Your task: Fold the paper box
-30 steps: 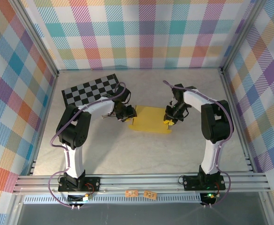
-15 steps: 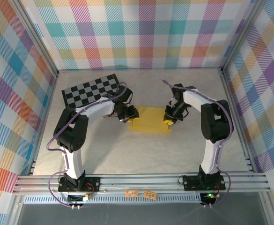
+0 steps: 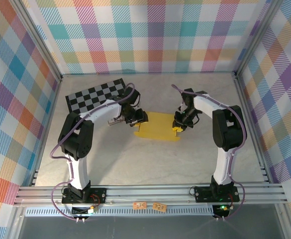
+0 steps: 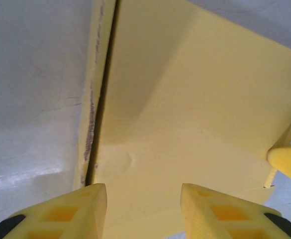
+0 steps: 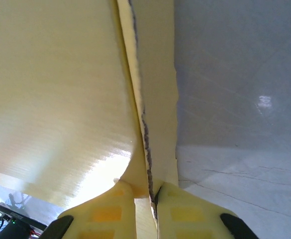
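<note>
shift: left gripper (image 3: 139, 117) sits higher above the paper box (image 3: 157, 126) edge, jaws spread.
right gripper (image 5: 152, 191): pinches the right flap (image 5: 157, 74).
box: mid-table, between them.
risk: we fear opposing pulls probably tear that flap.

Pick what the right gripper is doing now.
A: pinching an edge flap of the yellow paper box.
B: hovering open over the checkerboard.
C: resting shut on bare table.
A: in the right wrist view the right gripper is shut on a thin edge flap of the paper box.
</note>
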### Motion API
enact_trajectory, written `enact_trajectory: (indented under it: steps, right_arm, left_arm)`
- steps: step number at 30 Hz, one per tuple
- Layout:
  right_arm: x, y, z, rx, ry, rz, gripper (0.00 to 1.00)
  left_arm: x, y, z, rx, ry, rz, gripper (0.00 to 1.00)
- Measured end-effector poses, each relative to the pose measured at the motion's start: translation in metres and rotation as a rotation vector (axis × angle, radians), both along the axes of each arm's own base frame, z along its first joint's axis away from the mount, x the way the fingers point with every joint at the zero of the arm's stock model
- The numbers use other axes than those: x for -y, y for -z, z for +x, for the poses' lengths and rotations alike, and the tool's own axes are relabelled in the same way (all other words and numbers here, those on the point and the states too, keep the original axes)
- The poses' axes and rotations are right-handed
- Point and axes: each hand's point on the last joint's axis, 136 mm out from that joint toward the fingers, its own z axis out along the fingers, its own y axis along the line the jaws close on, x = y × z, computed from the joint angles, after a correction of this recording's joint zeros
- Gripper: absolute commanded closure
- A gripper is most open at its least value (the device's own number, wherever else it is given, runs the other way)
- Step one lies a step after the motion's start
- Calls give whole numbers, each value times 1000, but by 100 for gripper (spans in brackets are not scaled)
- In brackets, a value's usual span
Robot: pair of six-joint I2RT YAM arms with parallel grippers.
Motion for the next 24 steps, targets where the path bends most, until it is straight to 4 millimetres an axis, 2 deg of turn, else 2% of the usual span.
enact_trajectory:
  steps: [4,6,8,15,18,24]
  right_arm:
    - [0,0,0,1,-3,0,86]
    - [0,0,0,0,-3,1,86]
    - [0,0,0,1,-4,1,86]
    - [-1,0,0,-1,-5,5,86]
    - [-2,1,1,-5,-4,15,86]
    - [-3,1,1,-15,0,27,86]
  left_arm:
    - [-10,-20,7,41,-7,-7,52]
    - [-14,-23,13,46,-12,-15,52]
    - [-18,-17,16,31,-15,-18,52]
    - [-15,31,14,-73,-8,-26,54]
    - [-11,39,12,-83,-2,-45,55]
    - [-4,40,14,-71,-3,-76,64]
